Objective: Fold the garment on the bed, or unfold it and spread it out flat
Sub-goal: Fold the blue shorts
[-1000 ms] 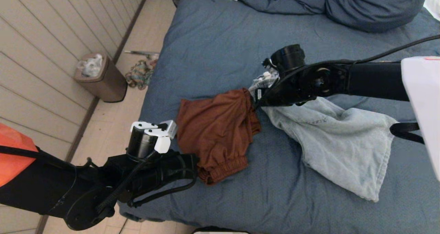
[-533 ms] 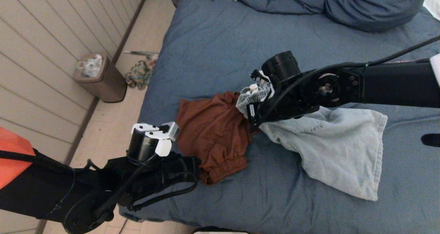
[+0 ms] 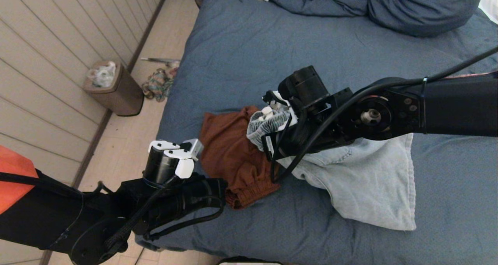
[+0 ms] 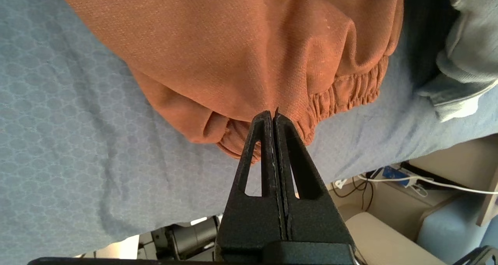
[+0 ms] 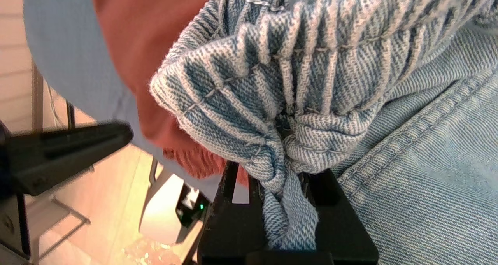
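I found no writing, label, brand, number or sign that I could read anywhere, neither on the clothes, nor on the bed, nor on my own arms.

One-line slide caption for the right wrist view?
Right gripper clamps the gathered waistband of light denim shorts, rust-orange garment behind.

Open bed (image 3: 241, 55) cover stretches toward the bunched duvet (image 3: 389, 4). Nearer, the rust shorts (image 3: 229, 152) and the denim garment (image 3: 369, 187) lie touching, blocking the middle.
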